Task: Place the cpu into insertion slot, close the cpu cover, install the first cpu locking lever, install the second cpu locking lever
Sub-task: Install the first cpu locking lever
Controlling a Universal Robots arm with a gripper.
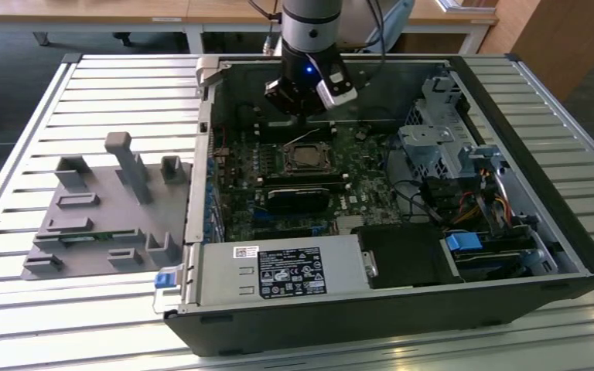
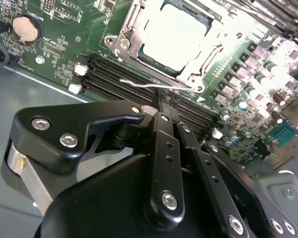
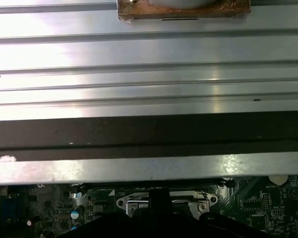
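The cpu [image 2: 175,29], a pale silvery square, lies in the insertion slot [image 1: 305,159] on the green board. Over it the cpu cover [image 2: 201,62] lies flat, framing the chip. A thin wire locking lever [image 2: 136,82] slants away from the socket's edge over the memory slots. My gripper [image 2: 161,105] is shut, and its black tips meet right at this lever; whether they pinch it or only touch it I cannot tell. In the exterior view the gripper [image 1: 303,110] hangs just behind the socket, inside the open case. In the first wrist view the cover [image 3: 134,202] shows beside the fingers [image 3: 159,199].
Long black memory slots [image 2: 109,74] lie under the lever, with a coin battery [image 2: 26,29] beyond. A black block [image 1: 299,193], the power supply [image 1: 276,270] and a drive cage [image 1: 431,147] crowd the case. A grey fixture tray [image 1: 101,209] sits at the exterior view's left.
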